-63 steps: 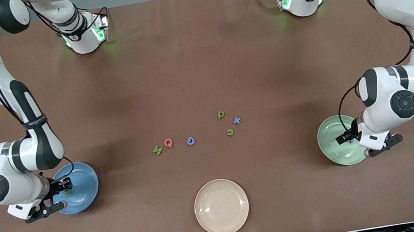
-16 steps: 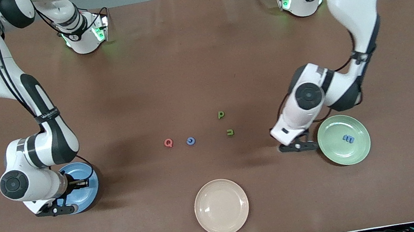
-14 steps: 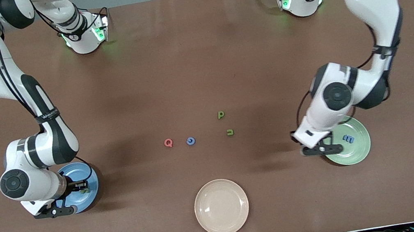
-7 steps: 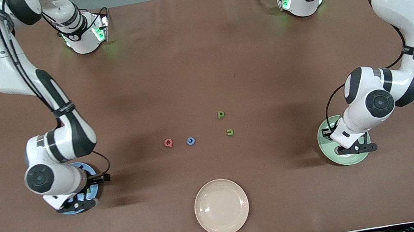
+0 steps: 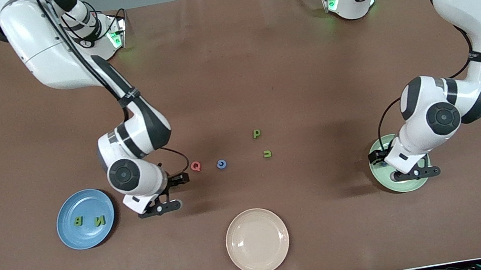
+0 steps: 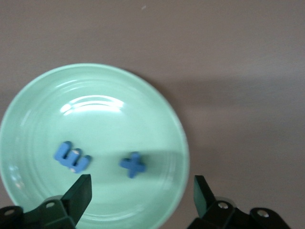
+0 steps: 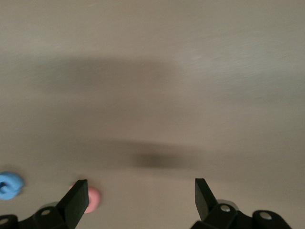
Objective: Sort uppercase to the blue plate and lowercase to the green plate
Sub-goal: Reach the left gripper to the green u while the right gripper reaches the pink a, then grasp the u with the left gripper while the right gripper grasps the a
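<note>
Now the right claw [image 5: 178, 179] gapes beside red Q [image 5: 195, 165]; left claw [image 6: 142, 187] spread, empty, above green plate [image 6: 157, 102].

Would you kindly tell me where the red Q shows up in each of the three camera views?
Front view: the red Q lies on the table mid-scene, beside the right claw.
Right wrist view: the red Q peeks out by one open finger.
Left wrist view: not in it; only the green plate with two blue letters shows.
Shared landmark: the blue G beside the Q.
</note>
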### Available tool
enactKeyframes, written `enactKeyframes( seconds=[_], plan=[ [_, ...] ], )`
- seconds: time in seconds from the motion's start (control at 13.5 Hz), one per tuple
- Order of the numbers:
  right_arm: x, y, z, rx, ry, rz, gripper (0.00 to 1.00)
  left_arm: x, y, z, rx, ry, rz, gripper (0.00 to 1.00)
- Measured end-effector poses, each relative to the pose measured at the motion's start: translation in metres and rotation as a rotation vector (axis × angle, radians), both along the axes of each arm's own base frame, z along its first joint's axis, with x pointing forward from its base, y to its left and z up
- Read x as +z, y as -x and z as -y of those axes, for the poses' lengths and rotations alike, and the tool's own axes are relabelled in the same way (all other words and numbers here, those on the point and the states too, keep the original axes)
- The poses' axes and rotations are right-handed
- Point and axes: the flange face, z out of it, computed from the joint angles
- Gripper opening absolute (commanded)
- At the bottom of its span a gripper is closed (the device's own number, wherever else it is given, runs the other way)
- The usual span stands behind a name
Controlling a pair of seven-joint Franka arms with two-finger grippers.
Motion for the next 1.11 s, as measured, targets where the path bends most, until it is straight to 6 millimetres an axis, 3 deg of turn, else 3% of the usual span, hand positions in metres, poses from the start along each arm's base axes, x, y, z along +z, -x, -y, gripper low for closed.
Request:
enactKeyframes(
  seconds=[0.22, 0.37, 0.52, 0.81, 1.11],
  plan=[
    [-0.008, 0.022, -0.04, 0.014, -0.001, 0.011, 0.98, 0.02, 0.02, 0.089, 0.009, 0.04, 0.01, 0.79],
    [-0.023, 0.032, -0.048, 0.021, -0.012, 0.033, 0.98, 0.019, 0.042, 0.15, -0.035, 0.042, 0.007, 0.77],
    [-0.045, 0.044, -0.046, 0.011, -0.016, 0.04, 0.97, 0.017, 0.059, 0.197, -0.065, 0.052, 0.006, 0.72],
    [-0.055, 0.052, -0.049, 0.009, -0.012, 0.033, 0.86, -0.009, 0.084, 0.268, -0.074, 0.065, -0.018, 0.68],
    [-0.053, 0.053, -0.05, 0.003, -0.009, 0.03, 0.7, -0.045, 0.096, 0.311, -0.045, 0.04, -0.023, 0.67]
  ],
)
